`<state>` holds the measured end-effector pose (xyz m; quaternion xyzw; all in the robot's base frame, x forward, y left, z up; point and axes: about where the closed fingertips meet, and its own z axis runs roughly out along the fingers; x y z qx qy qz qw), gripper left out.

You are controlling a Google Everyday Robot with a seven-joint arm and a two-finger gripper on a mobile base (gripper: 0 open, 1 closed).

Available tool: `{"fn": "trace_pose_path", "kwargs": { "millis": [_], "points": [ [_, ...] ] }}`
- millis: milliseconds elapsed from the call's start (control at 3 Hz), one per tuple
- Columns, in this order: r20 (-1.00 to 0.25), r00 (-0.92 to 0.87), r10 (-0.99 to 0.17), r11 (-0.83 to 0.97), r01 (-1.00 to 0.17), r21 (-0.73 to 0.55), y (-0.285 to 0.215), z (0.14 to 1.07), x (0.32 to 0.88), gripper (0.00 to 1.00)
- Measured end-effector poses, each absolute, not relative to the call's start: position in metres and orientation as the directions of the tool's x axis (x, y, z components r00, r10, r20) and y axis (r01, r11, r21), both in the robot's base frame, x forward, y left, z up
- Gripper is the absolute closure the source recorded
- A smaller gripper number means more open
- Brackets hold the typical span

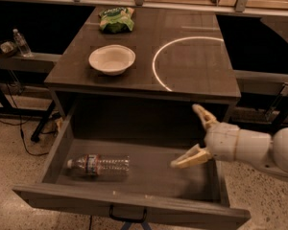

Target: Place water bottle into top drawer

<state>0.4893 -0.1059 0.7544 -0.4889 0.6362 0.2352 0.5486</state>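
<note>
The gripper (186, 136) hangs over the right-hand part of the open top drawer (134, 206). Its two tapered, cream-coloured fingers (201, 115) are spread wide apart with nothing between them. One finger points up toward the surface edge and the other slants down over the drawer floor. Behind them sit a smooth, rounded white wrist and a bulbous white arm that enters from the right.

The drawer is pulled well out. It is a wide, deep box of grey wood-grain board with one small black metal handle (128, 217) centred on its front panel.

One water bottle (98, 165) lies on its side on the drawer floor at the left, well apart from the gripper. It is clear ribbed plastic with its white cap pointing left and a white, red and blue label band near the cap end.

Above, the matching grey wood-grain surface (197, 71) carries one shallow round white bowl (112, 59) and one crinkled green bag (116, 19) at the far edge. A thin bright arc (154, 66) curves across it to the right of the bowl.

Far left, a second, small clear bottle (22, 42) stands upright on a low shelf. The floor (24, 171) is speckled stone.
</note>
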Motion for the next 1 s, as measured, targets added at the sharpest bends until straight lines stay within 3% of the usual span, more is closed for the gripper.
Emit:
{"fn": "trace_pose_path", "kwargs": {
  "millis": [667, 1000],
  "points": [
    [-0.915, 0.112, -0.388, 0.597, -0.726, -0.342, -0.221, 0.885, 0.482, 0.00],
    [-0.912, 0.120, -0.393, 0.611, -0.707, -0.356, -0.231, 0.898, 0.481, 0.00]
  ]
}}
